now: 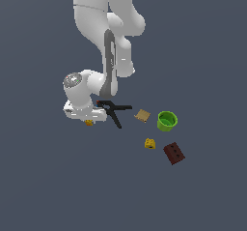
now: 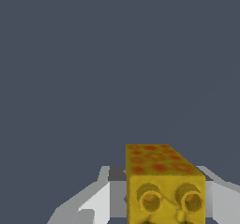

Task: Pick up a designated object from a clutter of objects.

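The designated object (image 1: 89, 122) is a tiny golden-yellow block with dark round spots, sitting right under the white hand at the exterior view's left. In the wrist view this block (image 2: 164, 185) fills the space between the two pale fingers (image 2: 96, 202), which press against its sides. My gripper (image 1: 89, 120) is shut on it. Whether the block rests on the floor or hangs just above it cannot be told. The rest of the clutter of objects lies to the exterior view's right of the hand.
A black spring clamp (image 1: 113, 110) lies right beside the hand. Further toward the exterior view's right are a tan square (image 1: 142, 115), a green cup (image 1: 167, 121), a brighter lemon-yellow block (image 1: 150, 143) and a dark red-brown block (image 1: 174, 153).
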### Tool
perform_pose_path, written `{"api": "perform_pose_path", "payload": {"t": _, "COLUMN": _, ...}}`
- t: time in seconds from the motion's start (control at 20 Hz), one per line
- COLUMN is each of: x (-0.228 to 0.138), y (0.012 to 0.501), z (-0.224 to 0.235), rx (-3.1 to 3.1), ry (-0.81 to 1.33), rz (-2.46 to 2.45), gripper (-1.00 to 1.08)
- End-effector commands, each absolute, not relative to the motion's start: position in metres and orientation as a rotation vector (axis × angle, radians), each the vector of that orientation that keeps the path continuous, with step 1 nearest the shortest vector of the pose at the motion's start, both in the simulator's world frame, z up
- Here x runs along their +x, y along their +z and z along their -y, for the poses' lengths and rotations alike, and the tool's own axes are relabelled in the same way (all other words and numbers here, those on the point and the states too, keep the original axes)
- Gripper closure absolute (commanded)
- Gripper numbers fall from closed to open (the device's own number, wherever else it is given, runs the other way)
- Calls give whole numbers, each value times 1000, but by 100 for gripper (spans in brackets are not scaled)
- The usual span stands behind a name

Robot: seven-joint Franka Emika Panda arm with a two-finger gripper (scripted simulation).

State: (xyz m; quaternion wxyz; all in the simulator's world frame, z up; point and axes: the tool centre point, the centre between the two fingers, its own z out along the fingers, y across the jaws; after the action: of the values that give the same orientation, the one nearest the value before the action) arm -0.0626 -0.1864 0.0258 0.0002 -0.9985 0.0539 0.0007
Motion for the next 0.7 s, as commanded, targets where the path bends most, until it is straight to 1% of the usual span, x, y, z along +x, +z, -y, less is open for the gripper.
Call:
{"api": "perform_pose_path", "payload": {"t": 0.0, "x": -59, "y": 32, "z": 181, "rx": -3137, "ry": 0, "rz": -168, "gripper": 108}}
{"api": "perform_pose_path", "payload": {"t": 0.3, "x": -45, "y": 60, "z": 157, "rx": -3137, "ry": 0, "rz": -168, "gripper": 108}}
{"api": "perform_pose_path", "payload": {"t": 0.65, "x": -19, "y": 114, "z": 112, "rx": -3139, "ry": 1, "rz": -169, "gripper": 108}}
